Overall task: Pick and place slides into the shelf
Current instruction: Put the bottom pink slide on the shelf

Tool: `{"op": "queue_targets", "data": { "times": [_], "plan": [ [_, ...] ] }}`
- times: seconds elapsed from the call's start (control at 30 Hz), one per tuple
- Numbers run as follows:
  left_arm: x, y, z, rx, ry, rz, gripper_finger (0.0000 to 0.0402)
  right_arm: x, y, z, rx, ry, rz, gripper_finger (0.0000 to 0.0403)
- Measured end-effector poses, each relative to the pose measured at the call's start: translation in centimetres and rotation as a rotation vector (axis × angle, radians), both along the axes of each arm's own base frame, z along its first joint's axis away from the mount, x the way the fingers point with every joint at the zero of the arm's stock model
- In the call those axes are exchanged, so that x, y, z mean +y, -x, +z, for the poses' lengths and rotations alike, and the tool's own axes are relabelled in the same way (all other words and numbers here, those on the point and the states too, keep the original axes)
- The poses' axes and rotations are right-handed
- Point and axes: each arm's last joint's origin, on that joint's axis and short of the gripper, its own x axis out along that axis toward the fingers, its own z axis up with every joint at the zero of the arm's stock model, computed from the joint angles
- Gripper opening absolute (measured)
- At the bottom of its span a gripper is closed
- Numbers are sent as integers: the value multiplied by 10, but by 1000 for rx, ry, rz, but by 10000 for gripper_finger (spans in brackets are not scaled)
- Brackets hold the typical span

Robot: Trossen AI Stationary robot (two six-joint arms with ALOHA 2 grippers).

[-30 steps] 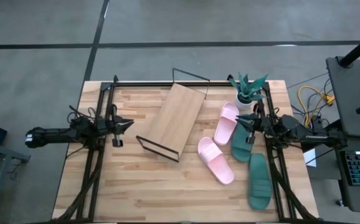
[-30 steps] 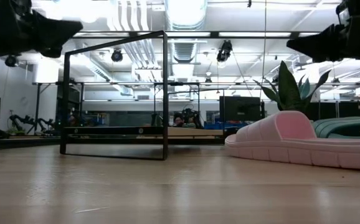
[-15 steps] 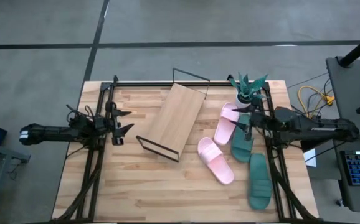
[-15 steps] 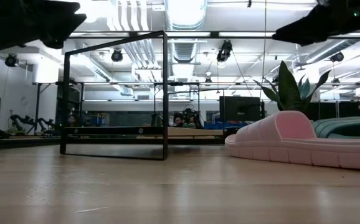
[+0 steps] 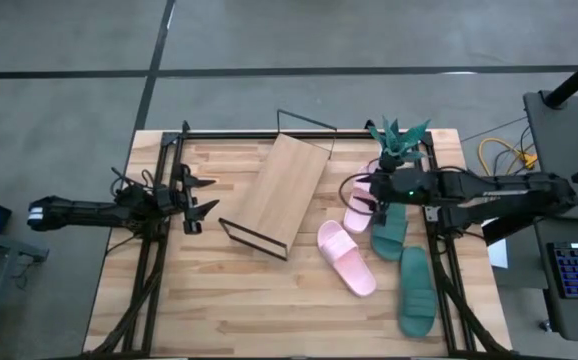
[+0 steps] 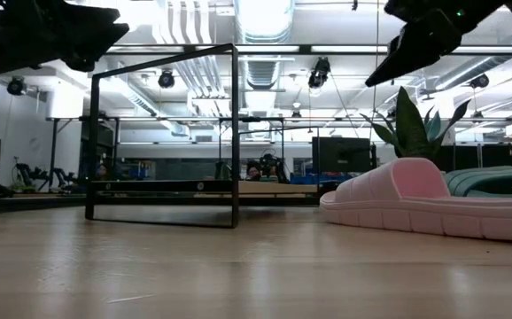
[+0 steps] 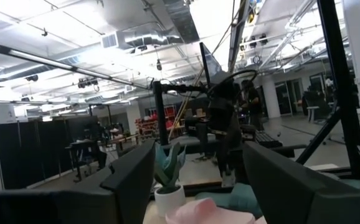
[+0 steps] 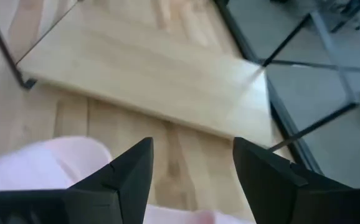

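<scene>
Two pale pink slides lie on the table's right half, one near the middle (image 5: 347, 258) and one farther back (image 5: 361, 210). Two teal slides (image 5: 389, 228) (image 5: 417, 290) lie to their right. The shelf (image 5: 279, 190), a light-wood board in a black wire frame, rests flat at the table's centre. My right gripper (image 5: 354, 195) hangs open above the far pink slide (image 8: 37, 165), well clear of it, pointing toward the shelf (image 8: 149, 68). My left gripper (image 5: 207, 193) stands open left of the shelf, raised above the table, with nothing between its fingers.
A potted plant (image 5: 397, 142) stands at the far right corner, just behind the slides. Black arm frames run along the table's left (image 5: 159, 240) and right (image 5: 444, 270) sides. Bare wood lies at the near middle (image 5: 259, 310).
Both grippers have opened. My right gripper has swung toward the table's left, from over the teal slide to over the far pink slide, and tipped its fingers downward. The slides and the shelf have not moved.
</scene>
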Motion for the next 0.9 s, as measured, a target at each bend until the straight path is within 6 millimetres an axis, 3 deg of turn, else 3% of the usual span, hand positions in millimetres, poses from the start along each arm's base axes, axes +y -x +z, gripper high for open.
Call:
{"op": "queue_targets", "data": {
  "times": [0.23, 0.47, 0.9],
  "plan": [
    [0, -2, -1, 15, 1, 0, 228, 26, -14, -2, 95, -29, 198, 210],
    [0, -1, -1, 13, 2, 0, 228, 53, -14, -6, 123, -14, 305, 210],
    [0, -1, -1, 11, 2, 2, 228, 98, -27, -46, 331, -88, 421, 210]
  ]
}}
